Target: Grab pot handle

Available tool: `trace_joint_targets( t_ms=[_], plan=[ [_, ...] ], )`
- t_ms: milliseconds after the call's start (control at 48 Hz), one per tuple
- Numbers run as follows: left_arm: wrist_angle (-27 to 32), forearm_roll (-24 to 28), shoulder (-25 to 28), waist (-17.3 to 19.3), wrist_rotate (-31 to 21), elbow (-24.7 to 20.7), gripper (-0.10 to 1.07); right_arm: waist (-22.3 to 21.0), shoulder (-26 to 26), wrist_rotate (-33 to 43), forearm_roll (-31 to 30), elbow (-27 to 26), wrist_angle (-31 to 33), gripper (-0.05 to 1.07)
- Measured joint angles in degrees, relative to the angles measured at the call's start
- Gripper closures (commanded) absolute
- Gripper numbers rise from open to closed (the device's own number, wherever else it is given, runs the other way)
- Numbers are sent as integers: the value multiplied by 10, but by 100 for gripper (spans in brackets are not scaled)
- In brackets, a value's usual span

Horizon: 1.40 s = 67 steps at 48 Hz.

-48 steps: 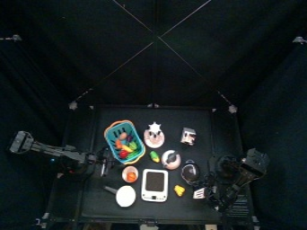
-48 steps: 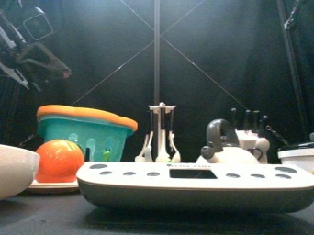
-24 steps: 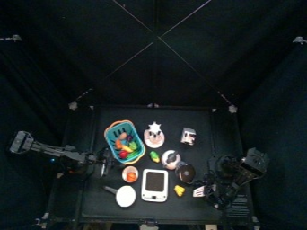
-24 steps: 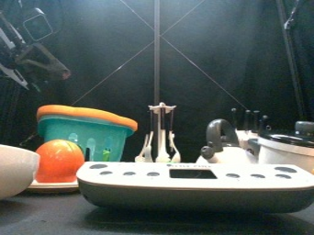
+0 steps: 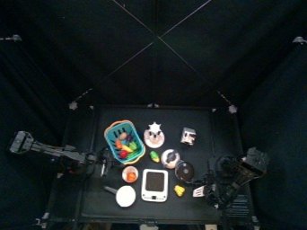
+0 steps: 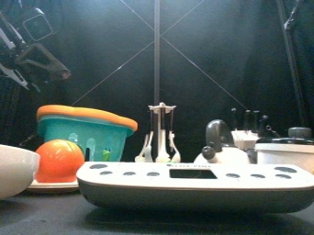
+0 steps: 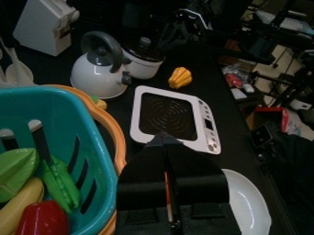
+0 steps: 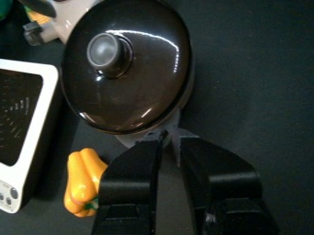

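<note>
The pot (image 8: 127,64), lid on, sits upper left of the right wrist frame. Its pot handle (image 8: 173,134) pokes between the right pincer (image 8: 173,156)'s parted jaws (not yet clamped). Centre the stub, then close squarely. The left pincer (image 7: 172,180) looks shut.

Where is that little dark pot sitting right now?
In the top view the pot sits right of the table's middle, between the white cooktop and the right hand, with a yellow pepper beside it.
</note>
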Motion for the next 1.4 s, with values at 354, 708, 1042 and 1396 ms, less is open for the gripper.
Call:
trace_joint_targets(
  t_ms=[354,708,1042,1396],
  plan=[
    [0,0,0,-1,0,0,81,8,0,0,0,-10,-2,14],
    [0,0,0,0,1,1,81,-11,1,1,-7,-2,-42,14],
    [0,0,-1,0,0,2,81,-33,3,2,-36,17,-55,14],
    [-1,0,0,0,0,3,81,-42,3,2,-55,27,-55,17]
  ],
)
